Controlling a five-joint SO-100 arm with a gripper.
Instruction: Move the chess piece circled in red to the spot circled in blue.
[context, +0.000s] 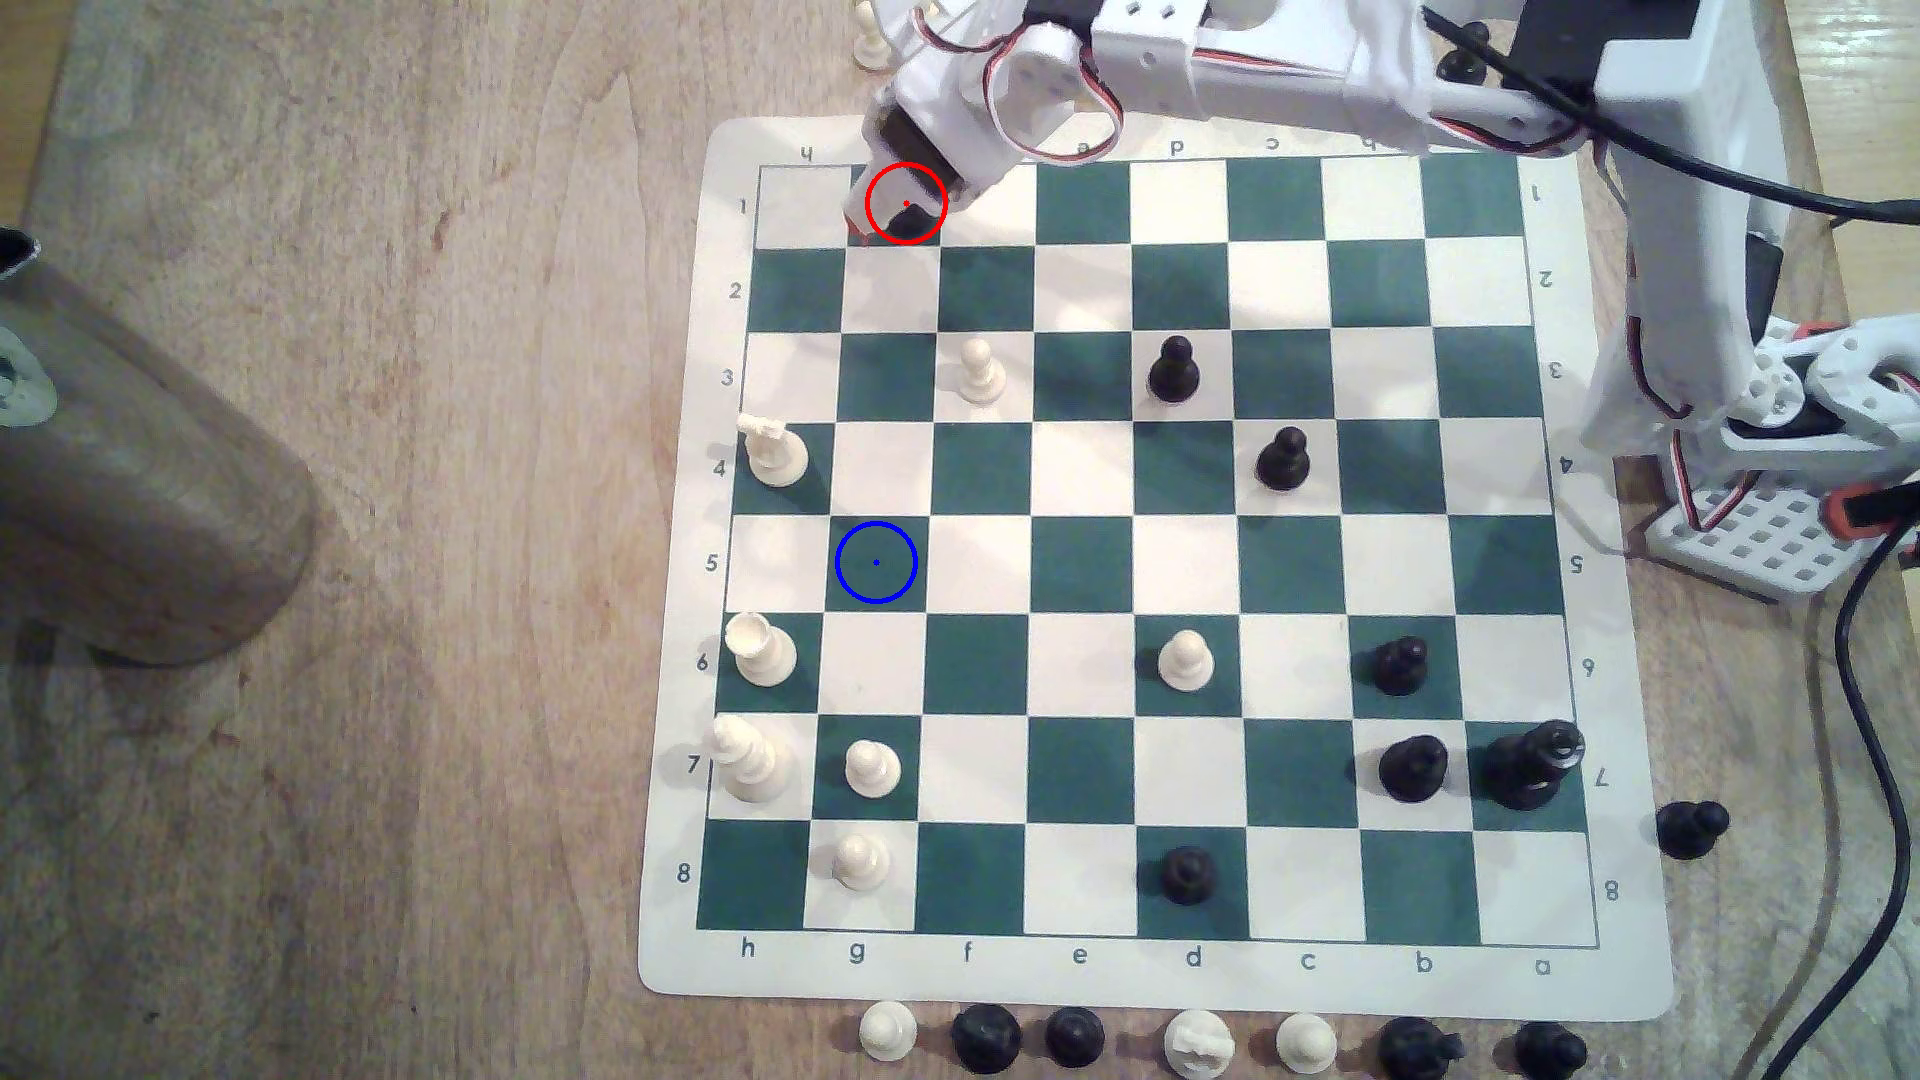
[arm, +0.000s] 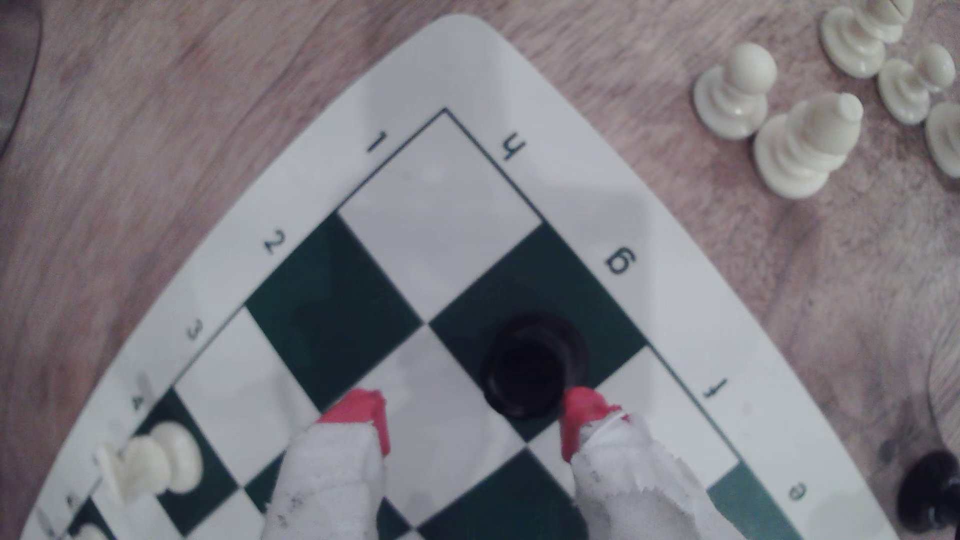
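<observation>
The black chess piece (context: 912, 220) stands upright on the green square g1 inside the red ring, at the board's far corner. In the wrist view the chess piece (arm: 530, 368) shows from above, close against one red-tipped finger (arm: 584, 413) and just ahead of it. My gripper (context: 891, 223) hangs over that square, open; my gripper (arm: 472, 415) has its jaws wide apart with nothing between them. The other red fingertip (arm: 363, 413) is over the neighbouring white square. The spot (context: 876, 562) is the green square g5 with the blue ring, and it is bare.
White pieces stand along column h (context: 774, 455) and on g7 (context: 871, 768); a white pawn (context: 979, 372) is on f3. Black pawns (context: 1174, 370) dot the exterior view's right. Captured pieces (context: 985, 1036) line the near edge. A grey cylinder (context: 135, 498) stands at the left.
</observation>
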